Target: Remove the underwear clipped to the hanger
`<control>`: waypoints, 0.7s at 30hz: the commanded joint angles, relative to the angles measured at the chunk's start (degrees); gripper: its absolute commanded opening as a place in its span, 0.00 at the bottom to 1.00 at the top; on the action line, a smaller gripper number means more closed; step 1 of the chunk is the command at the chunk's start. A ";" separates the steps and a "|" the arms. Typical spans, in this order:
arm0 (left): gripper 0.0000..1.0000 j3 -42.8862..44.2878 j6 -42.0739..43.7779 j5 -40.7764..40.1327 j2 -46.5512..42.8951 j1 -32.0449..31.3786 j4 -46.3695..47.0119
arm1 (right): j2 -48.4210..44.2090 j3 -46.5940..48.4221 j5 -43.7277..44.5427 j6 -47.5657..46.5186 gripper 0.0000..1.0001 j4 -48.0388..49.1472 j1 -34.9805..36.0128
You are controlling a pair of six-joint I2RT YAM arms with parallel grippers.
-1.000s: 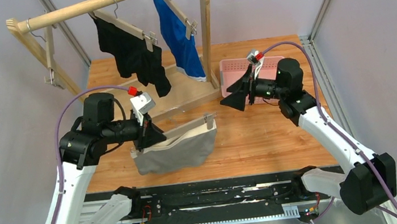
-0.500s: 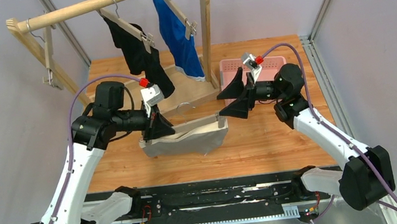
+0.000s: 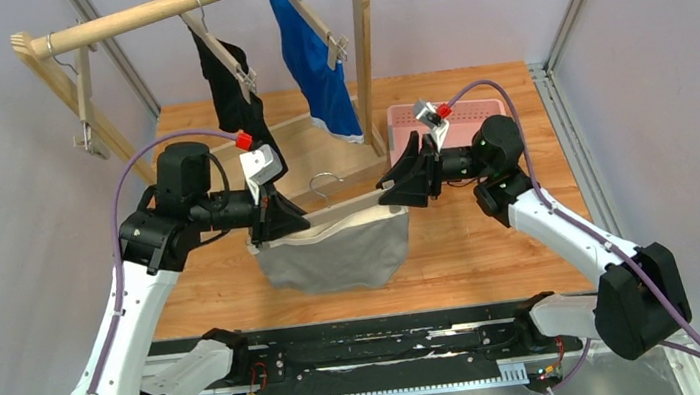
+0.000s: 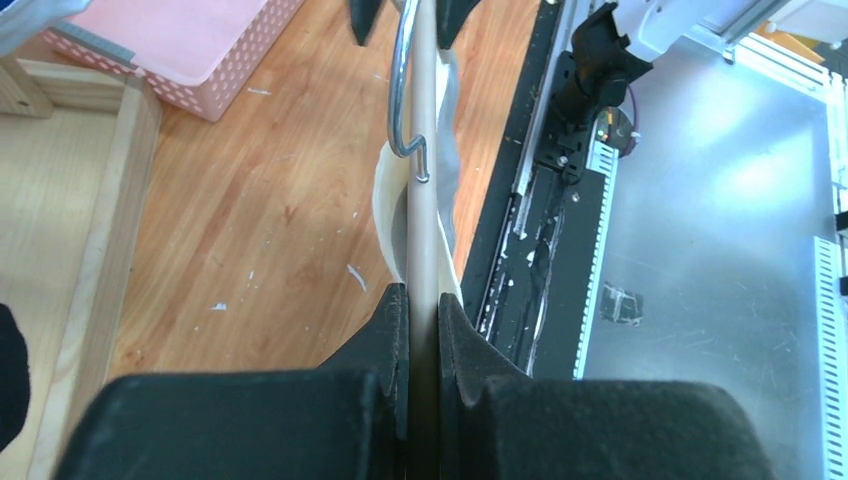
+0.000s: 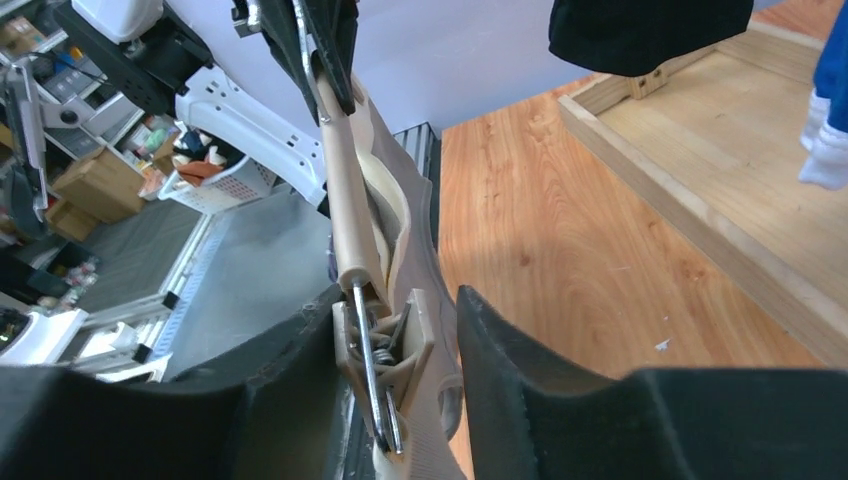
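The grey underwear (image 3: pixel 338 254) hangs from a wooden clip hanger (image 3: pixel 347 208) held level above the table. My left gripper (image 3: pixel 273 222) is shut on the hanger's left end; in the left wrist view its pads (image 4: pixel 398 320) pinch the bar (image 4: pixel 424 200). My right gripper (image 3: pixel 403 186) is at the right end. Its jaws (image 5: pixel 400 300) stand either side of the clip (image 5: pixel 395 350), one finger touching it, with a gap at the other. The clip still bites the waistband (image 5: pixel 420 240). Black underwear (image 3: pixel 232 91) and blue underwear (image 3: pixel 314 61) hang clipped on the rack.
The wooden rack's rail (image 3: pixel 191 0) crosses the back, its post (image 3: pixel 366 44) and base frame (image 3: pixel 321 161) just behind the held hanger. A pink basket (image 3: pixel 462 118) sits behind my right gripper. An empty hanger (image 3: pixel 87 99) hangs at the rail's left end.
My left gripper carried the hanger and grey underwear rightward and raised it. My right gripper moved left onto the hanger's right clip and its jaws narrowed. The black underwear swung on its hanger.
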 commanded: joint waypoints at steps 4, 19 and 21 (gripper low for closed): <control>0.00 0.18 -1.15 0.70 -0.02 -0.36 2.89 | -0.82 0.61 -0.86 -2.03 0.00 -1.05 1.52; 0.00 -0.29 -10.65 -6.57 -1.01 -0.32 12.36 | -11.51 0.65 13.46 -14.41 0.74 -20.20 1.72; 0.00 -1.73 -14.04 -7.24 -1.75 -0.39 16.99 | -14.15 -2.42 17.34 -12.16 0.75 -17.82 1.99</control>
